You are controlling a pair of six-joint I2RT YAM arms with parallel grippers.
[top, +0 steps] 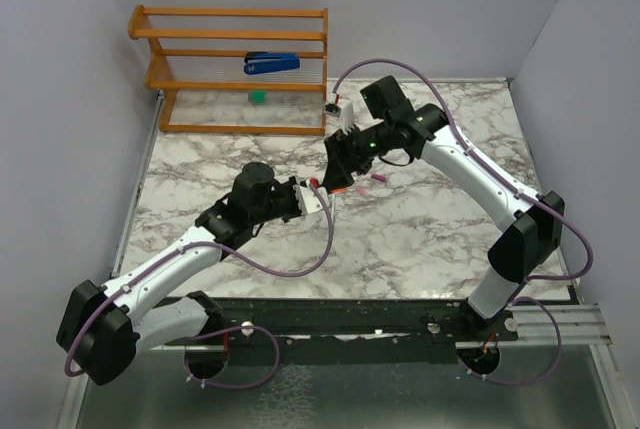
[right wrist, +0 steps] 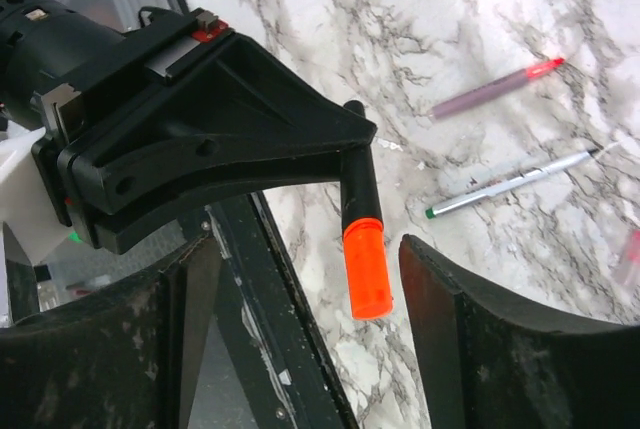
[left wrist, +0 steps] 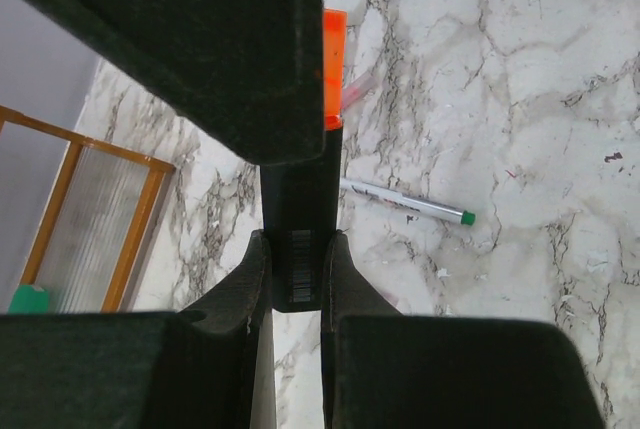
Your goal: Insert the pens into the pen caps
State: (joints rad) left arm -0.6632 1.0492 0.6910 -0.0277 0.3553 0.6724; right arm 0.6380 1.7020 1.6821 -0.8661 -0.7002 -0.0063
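We logged the marble desk [top: 420,239] with a wooden rack [top: 230,69] at its far left corner, a blue stapler-like object [top: 272,62] and a small green object [top: 258,96] sitting in it. The two arms met over mid-desk. The left gripper [left wrist: 297,269] had its jaws closed narrow on the black marker body [left wrist: 297,214], held off the desk. The orange cap [right wrist: 368,267] sat on the marker's tip, so we judged one pen capped. The right gripper [right wrist: 300,329] had its jaws spread wide either side of that cap, touching nothing. Left to do: the grey pen [right wrist: 510,185] with a green tip and the purple-magenta piece [right wrist: 497,88] lay loose on the desk, near each other but apart.
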